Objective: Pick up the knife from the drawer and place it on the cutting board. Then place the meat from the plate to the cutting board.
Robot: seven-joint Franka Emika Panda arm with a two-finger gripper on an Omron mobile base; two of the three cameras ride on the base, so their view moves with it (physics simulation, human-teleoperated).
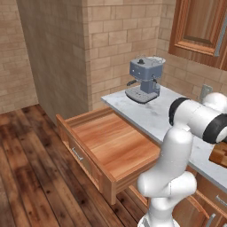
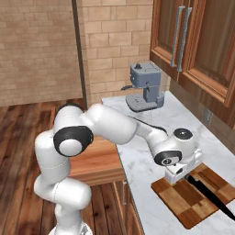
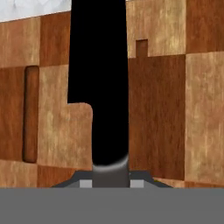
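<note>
The knife lies dark and slanted across the checkered cutting board, which rests on the marble counter near its front edge. My gripper hangs low over the board's far-left edge, at the knife's handle end. In the hand view the black knife runs straight up from between my fingertips over the board, and my gripper looks shut on its handle. The drawer stands pulled out wide, its wooden floor bare. The plate and the meat are out of view.
A blue-grey espresso machine stands at the counter's far end, by the brick wall. Wooden wall cabinets hang above the counter. The open drawer juts out over the wood floor left of my base.
</note>
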